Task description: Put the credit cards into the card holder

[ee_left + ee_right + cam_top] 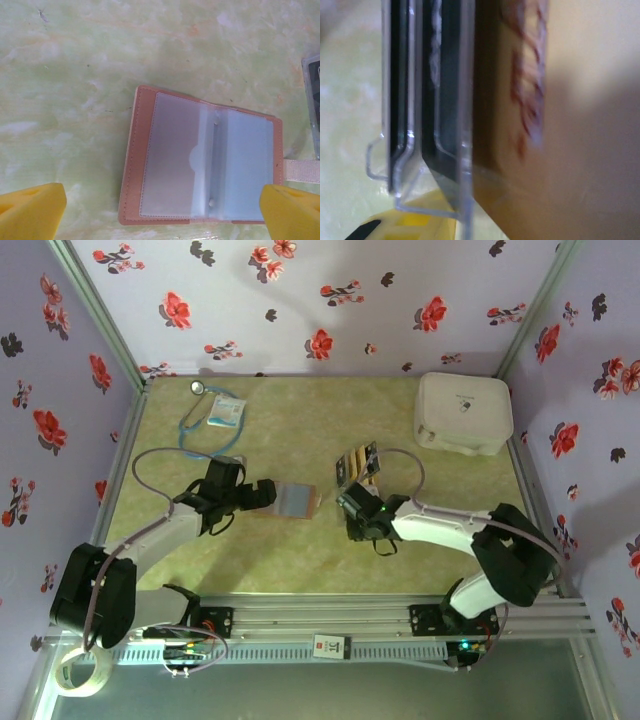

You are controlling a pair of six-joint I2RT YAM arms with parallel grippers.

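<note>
Brown card holder (pixel 200 160) lies between left fingers (pixel 32 210).

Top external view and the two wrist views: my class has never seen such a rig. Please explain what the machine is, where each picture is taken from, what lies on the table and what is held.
The machine is two robot arms bolted at the near edge of the table, each with a two-finger gripper. The top picture looks down from above and behind; the others come from wrist cameras. The left gripper is open by the card holder, which lies opened flat. The right gripper is at the credit cards, standing in a clear rack; whether it grips one is unclear. A white case and a stethoscope lie behind.
</note>
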